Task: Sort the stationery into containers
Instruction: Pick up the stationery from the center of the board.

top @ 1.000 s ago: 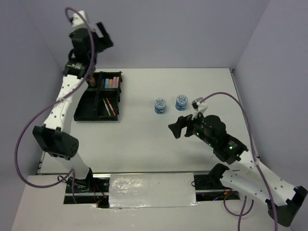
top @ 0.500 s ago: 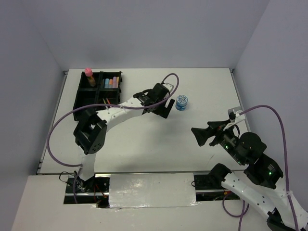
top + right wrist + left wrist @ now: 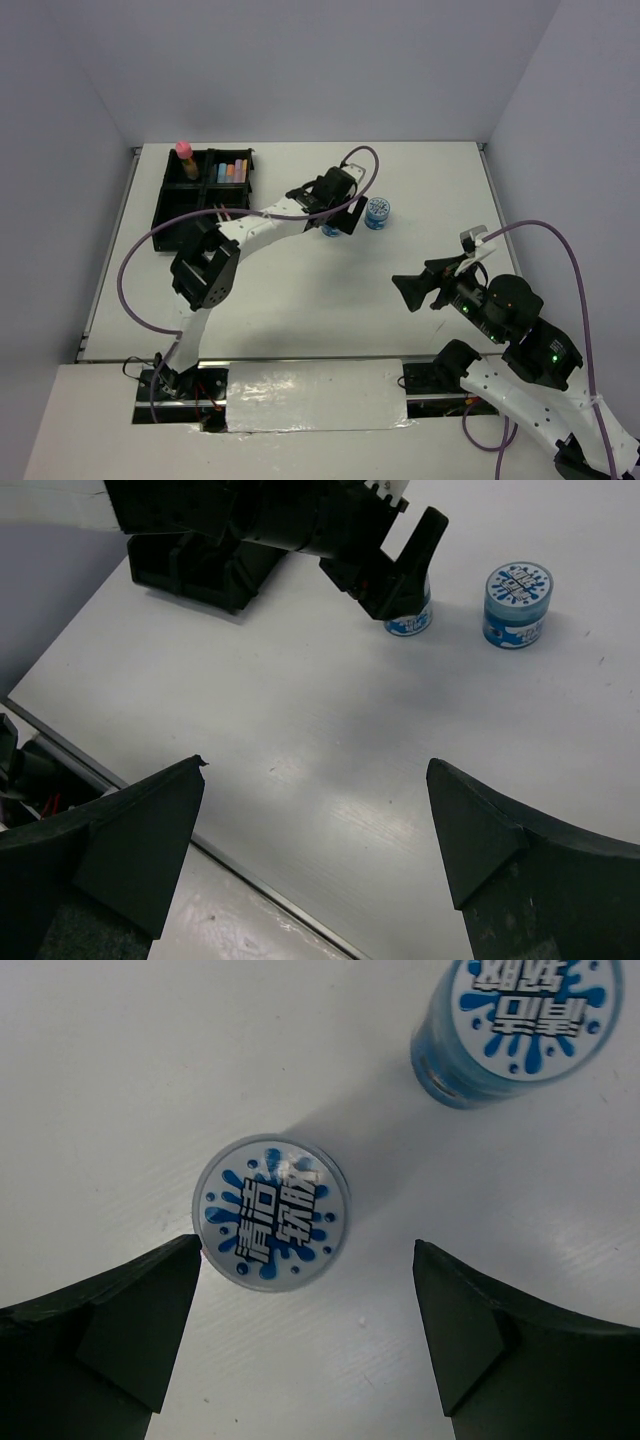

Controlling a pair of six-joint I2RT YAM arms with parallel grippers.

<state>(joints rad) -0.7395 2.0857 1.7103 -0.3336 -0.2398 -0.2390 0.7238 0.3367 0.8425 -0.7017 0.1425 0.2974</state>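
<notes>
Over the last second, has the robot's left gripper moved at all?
Yes. The left gripper swung rightward, away from the black tray, and now hangs open over the left blue tin.

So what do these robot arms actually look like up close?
The left arm and right arm are white tubes linked by chunky black joints, and each has a looping purple cable running along it. The left gripper and right gripper are black, each with two wedge-shaped fingers.
</notes>
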